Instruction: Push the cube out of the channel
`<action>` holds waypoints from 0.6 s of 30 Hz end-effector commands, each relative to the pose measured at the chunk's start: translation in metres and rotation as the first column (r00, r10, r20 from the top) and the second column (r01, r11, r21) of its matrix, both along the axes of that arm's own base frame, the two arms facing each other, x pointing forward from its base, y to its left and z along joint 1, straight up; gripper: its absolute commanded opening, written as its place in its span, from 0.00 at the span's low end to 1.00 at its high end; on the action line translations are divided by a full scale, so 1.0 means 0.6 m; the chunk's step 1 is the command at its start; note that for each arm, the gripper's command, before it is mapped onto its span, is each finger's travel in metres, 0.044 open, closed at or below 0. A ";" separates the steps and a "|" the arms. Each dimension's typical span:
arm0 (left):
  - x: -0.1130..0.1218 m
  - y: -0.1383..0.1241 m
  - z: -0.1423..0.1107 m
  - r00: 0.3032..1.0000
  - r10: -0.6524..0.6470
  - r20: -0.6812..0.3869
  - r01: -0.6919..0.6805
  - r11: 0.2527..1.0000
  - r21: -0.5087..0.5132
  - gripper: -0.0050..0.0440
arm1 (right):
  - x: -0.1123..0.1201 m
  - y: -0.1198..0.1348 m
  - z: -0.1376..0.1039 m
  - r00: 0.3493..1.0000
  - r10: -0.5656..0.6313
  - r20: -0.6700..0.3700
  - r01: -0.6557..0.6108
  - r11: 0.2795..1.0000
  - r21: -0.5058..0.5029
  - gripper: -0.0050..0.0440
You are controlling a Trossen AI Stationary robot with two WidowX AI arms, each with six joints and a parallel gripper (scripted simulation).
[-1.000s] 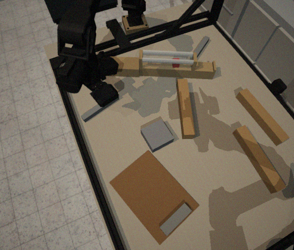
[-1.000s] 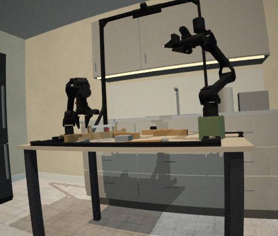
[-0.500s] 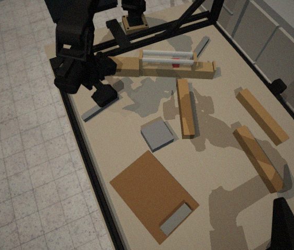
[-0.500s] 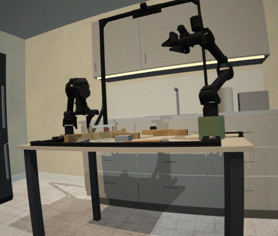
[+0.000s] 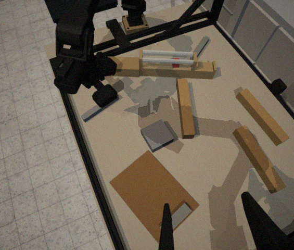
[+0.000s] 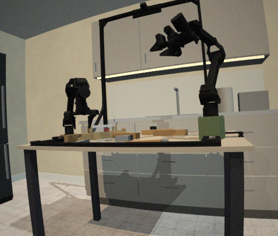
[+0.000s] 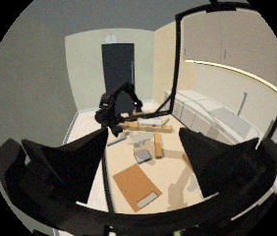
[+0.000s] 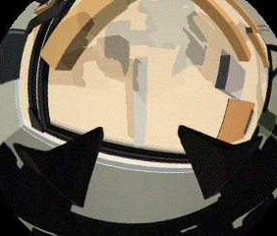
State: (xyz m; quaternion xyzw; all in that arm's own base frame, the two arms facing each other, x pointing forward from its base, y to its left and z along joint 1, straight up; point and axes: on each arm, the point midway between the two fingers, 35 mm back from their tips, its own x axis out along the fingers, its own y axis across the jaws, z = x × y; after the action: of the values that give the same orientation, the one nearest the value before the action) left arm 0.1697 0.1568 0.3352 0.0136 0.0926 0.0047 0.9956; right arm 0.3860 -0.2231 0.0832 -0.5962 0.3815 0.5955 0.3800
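The small red cube (image 5: 175,62) sits inside the channel (image 5: 168,59), between two pale rails on a long wooden base (image 5: 163,70) at the far side of the table. The base's right end carries a small raised lip (image 5: 213,65). My right gripper (image 5: 103,95) is open and empty. It hangs low over a grey strip (image 5: 100,109) to the left of the channel, and the strip shows between its fingers in the right wrist view (image 8: 138,101). My left gripper (image 6: 162,46) is open and empty, raised high above the table.
Three loose wooden beams (image 5: 185,107) (image 5: 261,116) (image 5: 258,158) lie on the table. A grey block (image 5: 157,134) sits mid-table, and a brown board (image 5: 153,192) with a small grey slab lies nearer. Another grey strip (image 5: 201,45) lies behind the channel. A black frame rims the table.
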 end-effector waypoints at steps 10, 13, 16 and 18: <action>0.011 0.069 -0.053 0.991 -0.129 -0.042 0.129 0.992 -0.001 0.92 | 0.000 0.000 0.000 1.000 0.004 0.000 -0.004 1.000 0.002 0.92; 0.011 0.072 -0.055 0.990 -0.135 -0.042 0.135 0.991 -0.001 0.92 | 0.000 0.000 0.000 1.000 0.004 0.000 -0.004 1.000 0.002 0.92; 0.011 0.072 -0.055 0.990 -0.135 -0.042 0.135 0.991 -0.001 0.92 | 0.001 0.000 -0.005 1.000 0.004 0.000 -0.004 1.000 0.002 0.82; 0.011 0.072 -0.055 0.990 -0.135 -0.042 0.135 0.991 -0.001 0.92 | 0.001 0.000 -0.019 1.000 0.004 0.000 -0.004 1.000 0.002 0.72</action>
State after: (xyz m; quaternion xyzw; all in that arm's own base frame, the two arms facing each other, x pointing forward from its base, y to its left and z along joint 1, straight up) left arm 0.1760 0.1989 0.2996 0.0180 0.1151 -0.0618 0.9913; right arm 0.3876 -0.2241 0.0810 -0.5989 0.3813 0.5927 0.3803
